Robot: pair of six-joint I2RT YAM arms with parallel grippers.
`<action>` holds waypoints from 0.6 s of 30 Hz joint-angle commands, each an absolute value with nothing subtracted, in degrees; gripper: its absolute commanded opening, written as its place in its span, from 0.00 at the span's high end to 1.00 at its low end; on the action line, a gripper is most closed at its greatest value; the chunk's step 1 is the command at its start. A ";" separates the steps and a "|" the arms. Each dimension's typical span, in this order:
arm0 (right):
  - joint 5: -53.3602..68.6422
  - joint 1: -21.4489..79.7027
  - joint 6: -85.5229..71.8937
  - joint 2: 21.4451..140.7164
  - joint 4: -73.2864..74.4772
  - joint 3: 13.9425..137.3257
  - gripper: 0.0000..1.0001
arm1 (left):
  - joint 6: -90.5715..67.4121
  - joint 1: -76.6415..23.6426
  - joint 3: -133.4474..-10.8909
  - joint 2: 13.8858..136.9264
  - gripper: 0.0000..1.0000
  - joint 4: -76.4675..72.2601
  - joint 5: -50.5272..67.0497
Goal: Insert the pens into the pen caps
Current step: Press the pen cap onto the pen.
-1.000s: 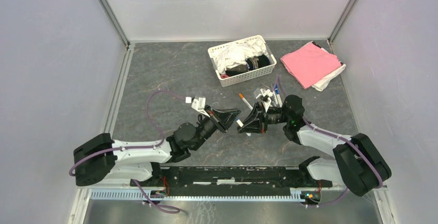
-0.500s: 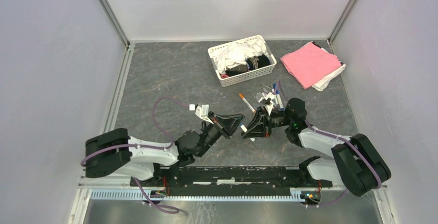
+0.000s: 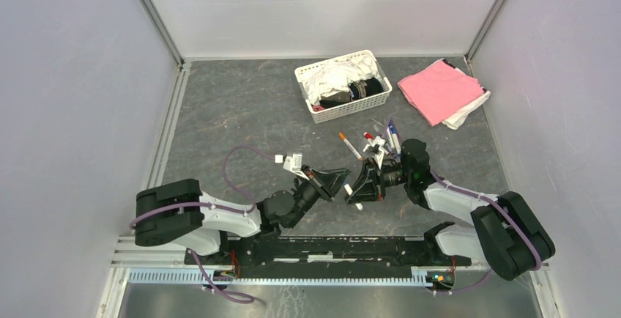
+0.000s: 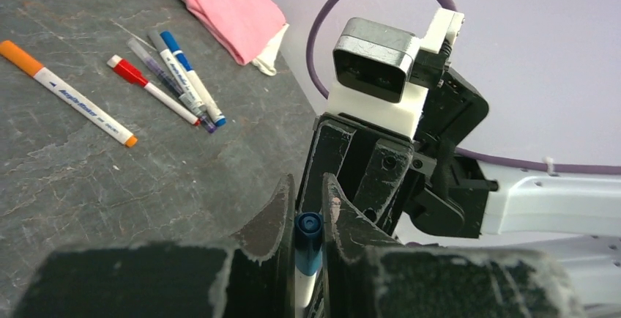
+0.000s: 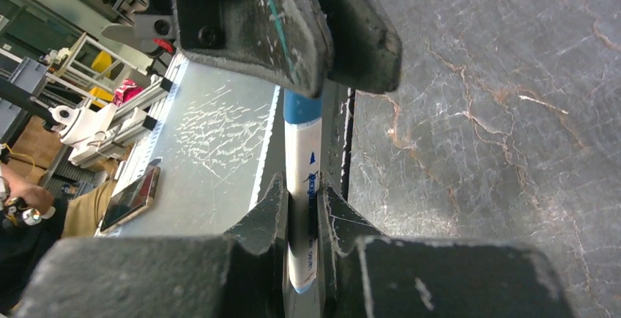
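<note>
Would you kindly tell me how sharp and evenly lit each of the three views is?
Top external: even, diffuse light, faint shadows; the loose slim marker pens look tiny. Left wrist: the left end effector is dark, slightly soft around the small blue plastic cap. Right wrist: the white blue-ended pen is sharp; the scratched metal plate glares.

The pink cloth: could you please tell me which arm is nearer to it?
Right. The right arm reaches in on the near side of the pink cloth; the left arm lies well to the left, beyond the right arm.
</note>
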State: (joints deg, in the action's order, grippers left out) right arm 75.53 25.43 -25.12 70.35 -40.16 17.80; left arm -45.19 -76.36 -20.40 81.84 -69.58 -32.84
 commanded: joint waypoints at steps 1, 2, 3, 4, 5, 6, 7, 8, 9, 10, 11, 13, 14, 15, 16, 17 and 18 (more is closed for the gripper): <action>60.30 24.57 -24.27 67.89 -54.30 24.54 1.00 | -49.73 -88.10 -25.99 87.74 0.98 -34.84 -19.24; 60.25 24.60 -23.66 67.64 -53.67 24.65 1.00 | -49.79 -89.20 -27.56 88.12 0.98 -29.74 -23.05; 60.36 24.66 -23.58 67.59 -53.61 24.63 1.00 | -50.84 -89.60 -27.67 88.48 0.98 -29.23 -23.73; 60.38 24.58 -23.45 67.46 -53.78 24.54 1.00 | -52.32 -89.66 -26.31 88.62 0.98 -32.23 -23.29; 60.54 24.64 -23.91 67.37 -54.50 24.37 1.00 | -54.03 -89.57 -23.77 88.48 0.98 -37.02 -22.27; 60.64 24.46 -24.60 67.41 -55.79 24.13 1.00 | -55.62 -89.62 -20.77 88.28 0.98 -43.71 -21.21; 60.64 24.37 -24.90 67.41 -56.12 24.00 1.00 | -56.92 -89.57 -18.04 88.13 0.98 -49.51 -20.50; 60.56 24.14 -25.03 67.37 -56.28 23.96 1.00 | -57.85 -89.64 -15.57 87.96 0.98 -54.09 -20.00; 60.49 23.85 -25.75 67.40 -56.94 23.79 1.00 | -58.75 -89.57 -13.56 87.65 0.98 -57.85 -20.22; 60.22 23.52 -26.39 67.41 -57.63 23.68 1.00 | -59.68 -89.64 -11.51 87.14 0.98 -60.47 -21.06; 59.89 22.96 -26.26 67.25 -56.95 23.75 1.00 | -60.45 -89.61 -9.92 86.64 0.98 -62.95 -21.95; 59.38 21.82 -26.32 67.15 -55.88 23.82 1.00 | -60.72 -89.59 -10.03 86.67 0.98 -63.94 -22.37; 59.18 21.50 -26.24 67.02 -55.31 23.94 1.00 | -60.06 -89.64 -12.58 87.25 0.98 -59.02 -21.69; 59.07 21.30 -25.94 66.98 -54.63 24.01 1.00 | -59.18 -89.60 -15.23 87.82 0.98 -54.70 -20.64; 58.98 21.22 -25.59 66.80 -54.25 24.00 1.00 | -57.39 -89.73 -22.14 89.44 0.98 -45.62 -20.19; 58.95 21.09 -25.57 66.67 -54.23 24.02 1.00 | -56.15 -90.24 -27.27 91.24 0.98 -33.57 -20.96; 59.17 21.07 -25.63 66.66 -54.35 23.96 1.00 | -55.70 -91.05 -32.08 92.56 0.98 -26.16 -23.58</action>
